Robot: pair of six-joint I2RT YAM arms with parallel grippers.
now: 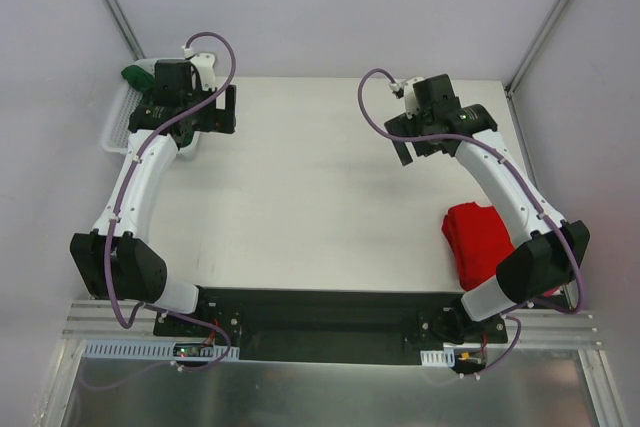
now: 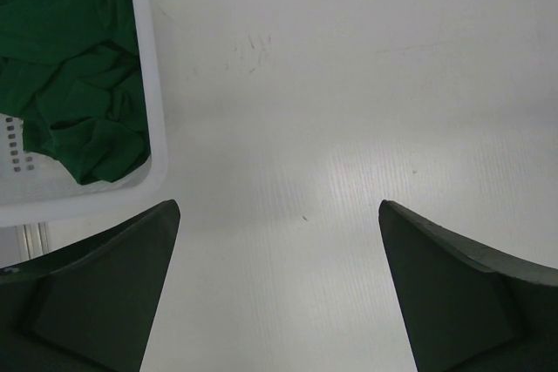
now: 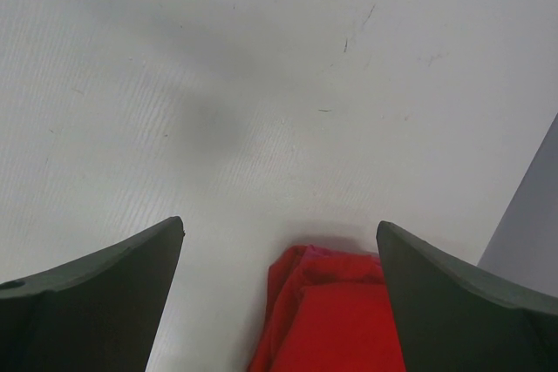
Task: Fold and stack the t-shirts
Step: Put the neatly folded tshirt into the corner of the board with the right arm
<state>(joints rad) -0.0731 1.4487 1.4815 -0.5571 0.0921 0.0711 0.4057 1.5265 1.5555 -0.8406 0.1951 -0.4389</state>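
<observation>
L arm: reaching far-left, left gripper point(image 2: 277, 208) spread wide, empty, above table point(image 1: 300, 197) beside basket point(image 2: 158, 111) | green t-shirt point(image 2: 78, 84) in basket | R arm: arched, right gripper point(image 3: 280, 224) wide, empty | red t-shirt point(image 1: 480, 237) at near-right table edge

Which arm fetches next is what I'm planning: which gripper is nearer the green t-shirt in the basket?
Left. The left gripper hovers beside the basket holding the green t-shirt; the right gripper is across the table, near the red t-shirt.

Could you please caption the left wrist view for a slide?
Open left gripper above the table, beside the basket holding a green t-shirt.
</observation>
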